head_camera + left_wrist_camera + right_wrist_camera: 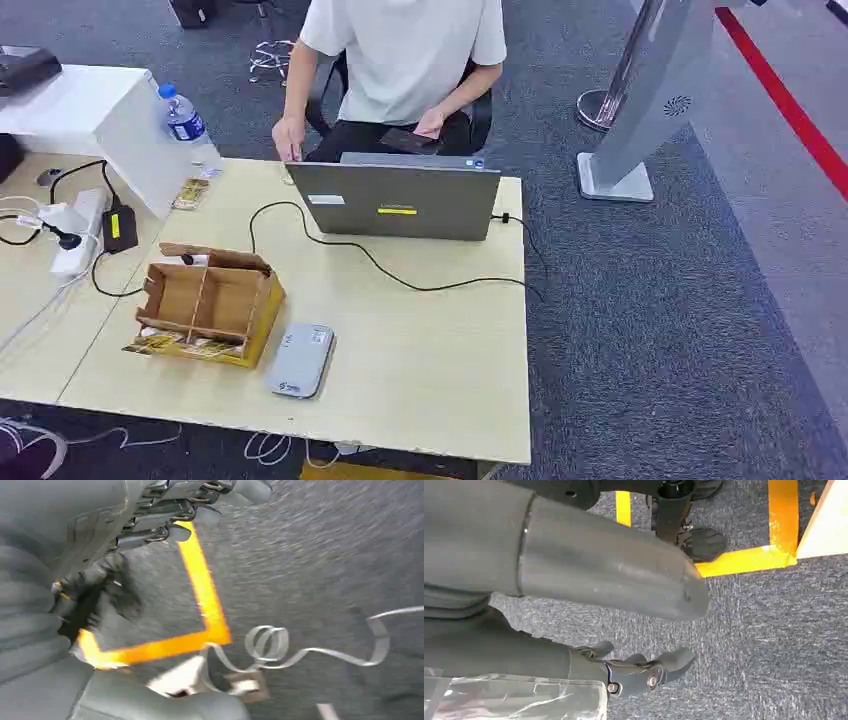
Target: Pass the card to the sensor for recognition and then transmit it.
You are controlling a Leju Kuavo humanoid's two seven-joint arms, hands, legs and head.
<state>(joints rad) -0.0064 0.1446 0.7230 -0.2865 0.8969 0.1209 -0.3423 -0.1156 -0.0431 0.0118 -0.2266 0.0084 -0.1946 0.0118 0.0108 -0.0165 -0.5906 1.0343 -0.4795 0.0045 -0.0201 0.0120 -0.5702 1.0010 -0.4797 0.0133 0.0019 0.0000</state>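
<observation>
A flat silver-grey sensor pad (300,360) lies near the table's front edge, right beside an open cardboard box (208,302) with dividers. Yellow-and-dark printed cards (186,346) show along the box's front side, and a similar small card (190,193) lies by the water bottle. My left hand (165,515) hangs over the grey carpet with its fingers apart and nothing in it; that view is blurred. My right hand (634,672) also hangs low over the carpet, its thick thumb (624,575) apart from the dark fingers, holding nothing.
A person sits behind the table at a grey laptop (395,198), whose black cable (400,280) crosses the tabletop. A water bottle (186,122), white box (90,110) and power strip (75,230) stand at the left. Yellow floor tape (200,585) and loose cable (280,650) lie below.
</observation>
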